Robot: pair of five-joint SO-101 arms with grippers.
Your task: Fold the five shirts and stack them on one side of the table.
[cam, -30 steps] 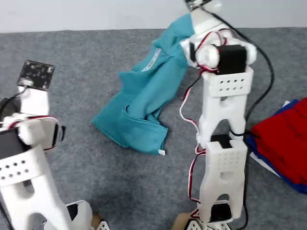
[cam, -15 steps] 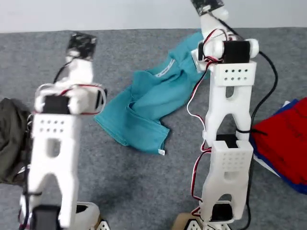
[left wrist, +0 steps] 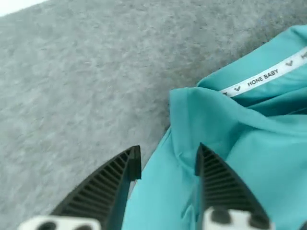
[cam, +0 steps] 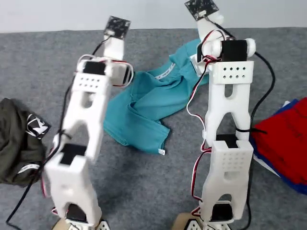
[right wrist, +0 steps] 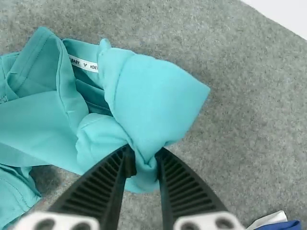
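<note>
Nearby, dark shirt (cam: 17, 139), red stack (cam: 280, 136), teal shirt (cam: 144, 103) between them.

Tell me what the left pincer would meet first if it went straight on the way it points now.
Most likely the teal shirt: its edge lies straight ahead of the open left pincer. The gap to it is hard to judge.
</note>
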